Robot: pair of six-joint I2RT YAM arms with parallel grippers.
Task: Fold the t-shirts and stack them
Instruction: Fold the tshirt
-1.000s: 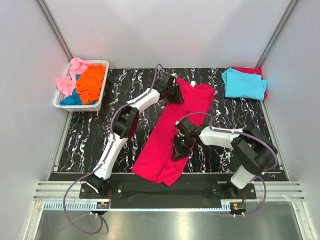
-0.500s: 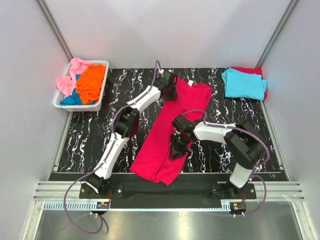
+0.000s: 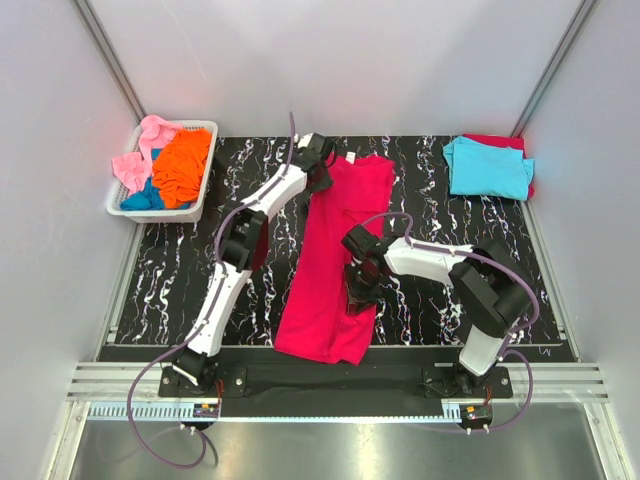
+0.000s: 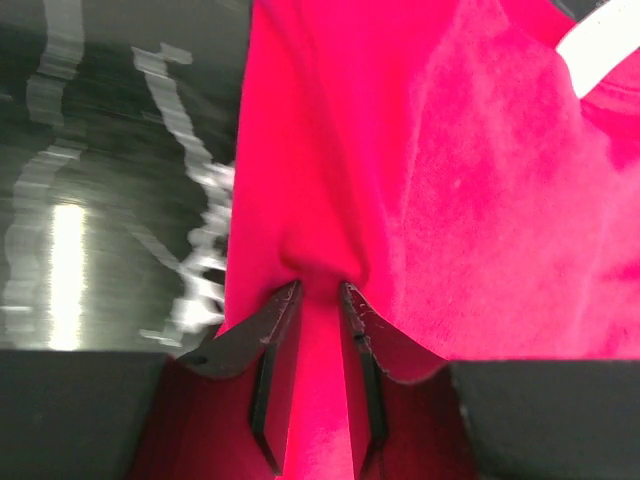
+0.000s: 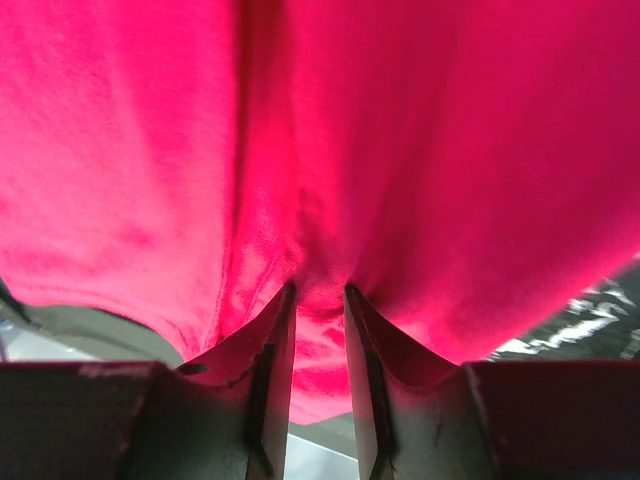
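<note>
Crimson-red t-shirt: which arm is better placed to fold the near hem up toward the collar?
Probably right. The right claw pinches the crimson-red t-shirt at its edge close to the near hem, while the left claw pinches it far off beside the collar.

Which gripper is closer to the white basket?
Left. The left gripper pinches the crimson-red t-shirt at its far end, right of the basket; the right gripper pinches it lower down, farther away.

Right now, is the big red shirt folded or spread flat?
Folded lengthwise: the red shirt is a long narrow strip, no sleeves sticking out.
</note>
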